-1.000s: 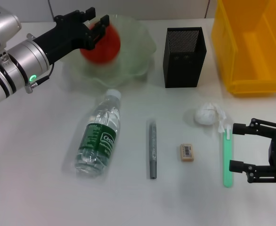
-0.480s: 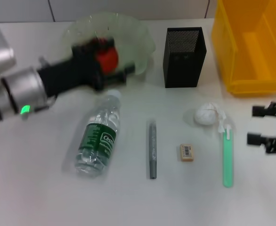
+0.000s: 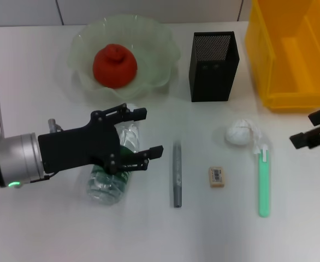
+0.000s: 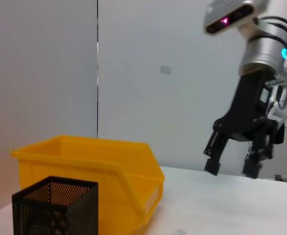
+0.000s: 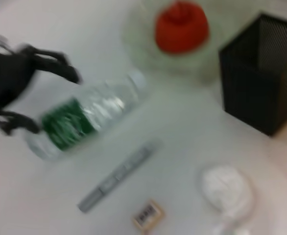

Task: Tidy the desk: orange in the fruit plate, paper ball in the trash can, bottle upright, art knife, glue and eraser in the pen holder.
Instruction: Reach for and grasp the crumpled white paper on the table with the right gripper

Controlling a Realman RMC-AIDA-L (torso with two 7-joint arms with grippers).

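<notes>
The orange (image 3: pixel 114 65) lies free in the pale green fruit plate (image 3: pixel 163 52). My left gripper (image 3: pixel 149 132) is open and hovers over the lying bottle (image 3: pixel 105 186), hiding its middle. The right wrist view shows the bottle (image 5: pixel 84 120) on its side, with the left gripper (image 5: pixel 54 102) beside it. The paper ball (image 3: pixel 239 132), green art knife (image 3: pixel 264 180), grey glue stick (image 3: pixel 177 173) and eraser (image 3: pixel 217 177) lie on the table. The black mesh pen holder (image 3: pixel 213 65) stands upright. My right gripper (image 3: pixel 303 129) is open at the right edge, right of the paper ball.
The yellow trash can (image 3: pixel 294 49) stands at the back right, next to the pen holder. The left wrist view shows the trash can (image 4: pixel 99 166), the pen holder (image 4: pixel 55 210) and the right gripper (image 4: pixel 231 170) farther off. The table is white.
My left gripper let go of the orange in the plate and moved toward me to over the bottle. My right gripper moved right and forward, away from the art knife.
</notes>
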